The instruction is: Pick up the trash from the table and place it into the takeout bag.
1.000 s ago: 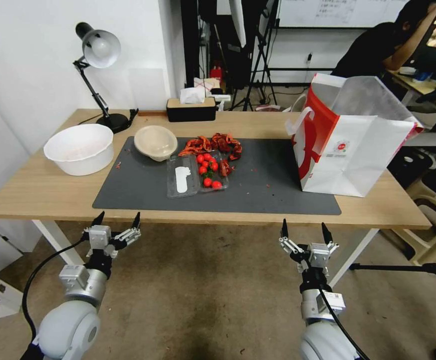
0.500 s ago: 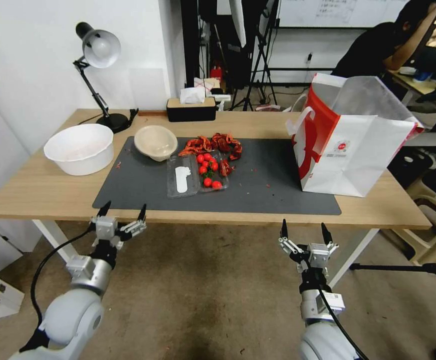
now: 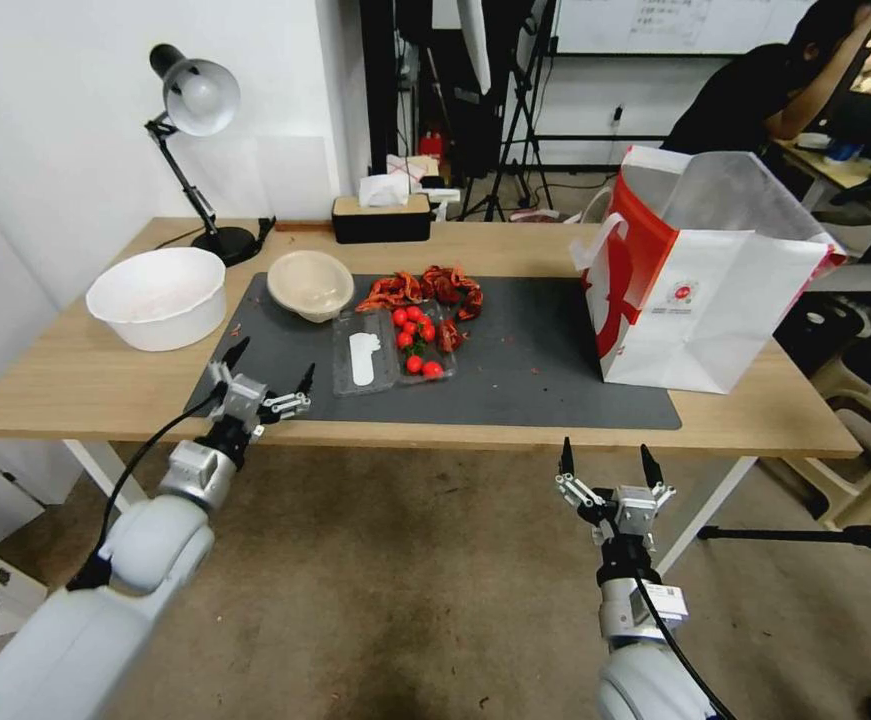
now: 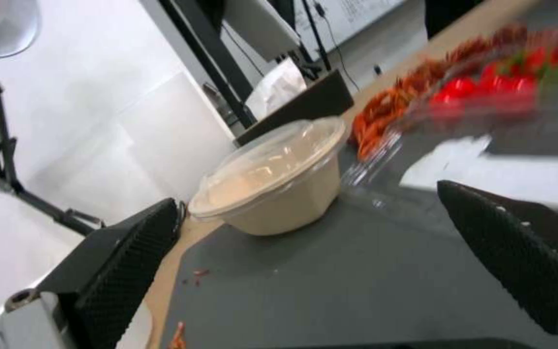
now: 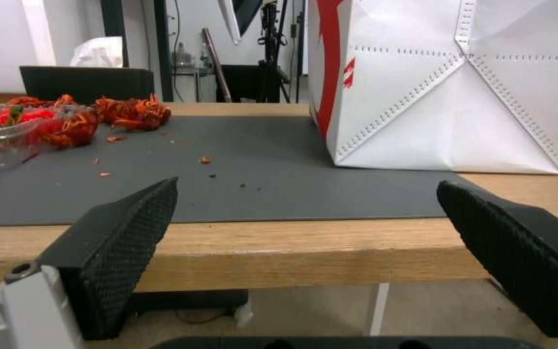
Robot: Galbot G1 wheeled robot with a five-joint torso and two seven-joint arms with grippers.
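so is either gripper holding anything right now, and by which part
Nothing is held. The left gripper, jaws open, hovers over the mat's near-left corner; the right gripper, jaws open, waits just in front of the table edge.

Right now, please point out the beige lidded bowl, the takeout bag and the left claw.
beige lidded bowl (image 3: 311,284): head view, clear lid.
takeout bag (image 3: 715,300): head view, white front panel.
left claw (image 3: 268,374): head view, between fingertips.

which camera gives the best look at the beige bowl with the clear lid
The left wrist view: the beige bowl sits close and whole between the open left claw fingers. The head view shows it small, from above. The right wrist view faces the takeout bag instead.
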